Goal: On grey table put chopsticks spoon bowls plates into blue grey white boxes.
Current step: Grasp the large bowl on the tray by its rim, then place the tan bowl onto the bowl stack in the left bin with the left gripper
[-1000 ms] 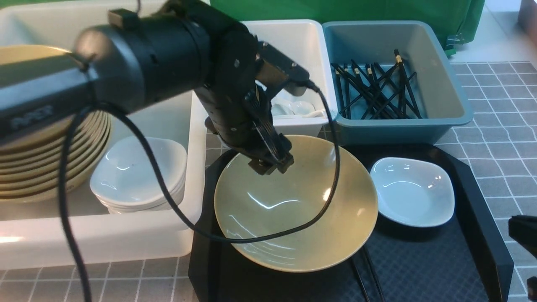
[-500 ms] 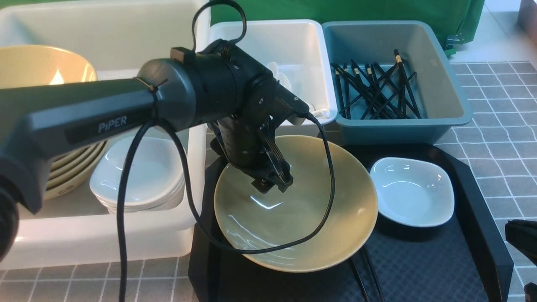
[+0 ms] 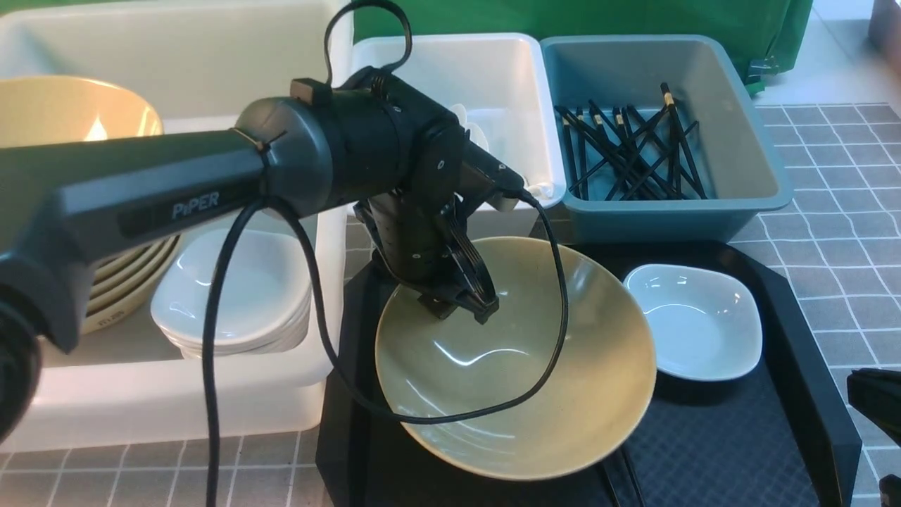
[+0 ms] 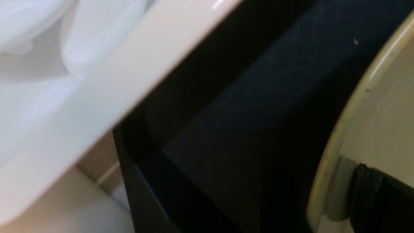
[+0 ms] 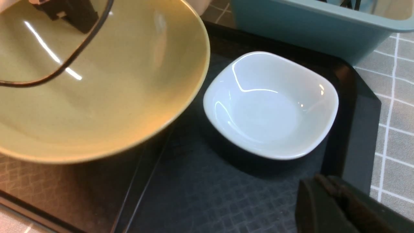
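Note:
My left gripper (image 3: pixel 461 306) is closing on the far left rim of a large beige bowl (image 3: pixel 535 380), which hangs tilted over the black tray (image 3: pixel 802 394). In the left wrist view one finger (image 4: pixel 381 200) presses the inside of the bowl (image 4: pixel 381 113) rim. A small white plate (image 3: pixel 693 324) sits on the tray right of the bowl and also shows in the right wrist view (image 5: pixel 268 106). My right gripper (image 3: pixel 876 401) is shut and empty at the tray's right edge, its fingers (image 5: pixel 323 200) together. Black chopsticks (image 3: pixel 626 479) stick out from under the bowl.
The large white tub (image 3: pixel 176 401) on the left holds stacked beige bowls (image 3: pixel 63 120) and stacked white plates (image 3: pixel 232 292). The white box (image 3: pixel 507 77) holds spoons (image 3: pixel 471 130). The blue-grey box (image 3: pixel 746 141) holds several chopsticks (image 3: pixel 633 148). Grey tiled table (image 3: pixel 845 211) lies at the right.
My left gripper came down onto the bowl's far rim and is closing. The bowl has shifted right and toward the front and now sits tilted. The right gripper barely moved.

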`<state>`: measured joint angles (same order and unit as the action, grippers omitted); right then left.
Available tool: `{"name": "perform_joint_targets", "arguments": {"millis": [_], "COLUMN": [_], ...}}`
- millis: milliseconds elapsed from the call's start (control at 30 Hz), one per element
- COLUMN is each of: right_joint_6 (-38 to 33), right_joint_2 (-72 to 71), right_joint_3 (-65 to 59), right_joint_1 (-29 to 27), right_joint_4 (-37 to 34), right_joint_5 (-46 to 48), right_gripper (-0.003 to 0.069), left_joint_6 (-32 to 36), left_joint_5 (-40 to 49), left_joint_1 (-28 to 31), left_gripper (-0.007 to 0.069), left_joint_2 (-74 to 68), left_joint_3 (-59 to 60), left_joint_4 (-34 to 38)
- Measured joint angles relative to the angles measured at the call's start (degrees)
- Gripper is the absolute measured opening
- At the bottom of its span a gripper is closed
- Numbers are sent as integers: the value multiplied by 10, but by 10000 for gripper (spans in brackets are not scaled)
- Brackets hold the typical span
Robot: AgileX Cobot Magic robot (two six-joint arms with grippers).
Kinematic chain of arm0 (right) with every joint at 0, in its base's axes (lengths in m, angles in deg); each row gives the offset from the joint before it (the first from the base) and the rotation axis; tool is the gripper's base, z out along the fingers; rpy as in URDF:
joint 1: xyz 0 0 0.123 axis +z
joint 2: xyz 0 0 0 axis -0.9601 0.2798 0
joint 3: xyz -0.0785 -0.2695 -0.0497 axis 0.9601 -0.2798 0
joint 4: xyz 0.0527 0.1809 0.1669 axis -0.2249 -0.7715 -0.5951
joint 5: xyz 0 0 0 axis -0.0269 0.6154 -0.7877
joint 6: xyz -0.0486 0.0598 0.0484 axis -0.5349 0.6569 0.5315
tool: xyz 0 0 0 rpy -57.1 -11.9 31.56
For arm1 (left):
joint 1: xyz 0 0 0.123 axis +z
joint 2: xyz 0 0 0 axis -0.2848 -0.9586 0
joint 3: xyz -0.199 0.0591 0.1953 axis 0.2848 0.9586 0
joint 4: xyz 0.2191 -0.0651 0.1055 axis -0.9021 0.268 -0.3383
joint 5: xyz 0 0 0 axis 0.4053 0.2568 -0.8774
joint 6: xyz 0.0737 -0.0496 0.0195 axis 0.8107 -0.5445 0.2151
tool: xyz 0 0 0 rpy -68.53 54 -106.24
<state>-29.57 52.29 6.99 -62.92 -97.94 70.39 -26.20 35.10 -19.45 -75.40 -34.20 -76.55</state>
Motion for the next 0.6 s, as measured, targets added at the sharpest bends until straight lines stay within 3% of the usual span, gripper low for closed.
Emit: {"name": "perform_joint_targets", "arguments": {"millis": [167,333,467,600], "right_joint_6": [0,0,0,0], "right_joint_2": [0,0,0,0], "right_joint_3": [0,0,0,0], "right_joint_1": [0,0,0,0], "right_joint_4": [0,0,0,0], "right_joint_5": [-3,-3,-4,-4], "right_gripper": [59,62,66,69], "left_joint_6": [9,22,22,53], "left_joint_5": [36,24,-4,-8], "left_joint_1": [-2,5,67,179], "left_gripper": [50,11,4,2], "left_joint_2": [75,168,232,280], "left_joint_3": [0,-2,-4,-4], "left_joint_4": [12,-11,47,125]}}
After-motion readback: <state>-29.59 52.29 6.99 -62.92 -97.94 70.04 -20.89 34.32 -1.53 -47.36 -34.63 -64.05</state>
